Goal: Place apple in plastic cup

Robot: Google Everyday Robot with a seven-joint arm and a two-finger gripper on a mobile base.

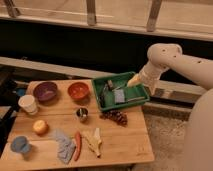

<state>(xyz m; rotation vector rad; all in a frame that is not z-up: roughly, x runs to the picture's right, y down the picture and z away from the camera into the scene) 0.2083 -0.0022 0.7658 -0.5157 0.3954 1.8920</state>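
The apple (40,126), small, round and yellow-orange, lies on the wooden table near its left edge. The plastic cup (20,145), short and light blue, stands upright at the front left corner, just in front and to the left of the apple. My gripper (133,80) is far off at the right, above the far right part of a green tray (98,96), at the end of the white arm that comes in from the right. It holds nothing that I can see.
A cream-white cup (27,103), a purple bowl (46,91) and an orange bowl (78,90) stand at the back left. A small metal cup (82,114) and grapes (116,117) sit mid-table. A carrot (77,145), a banana (93,141) and a grey cloth (62,145) lie in front.
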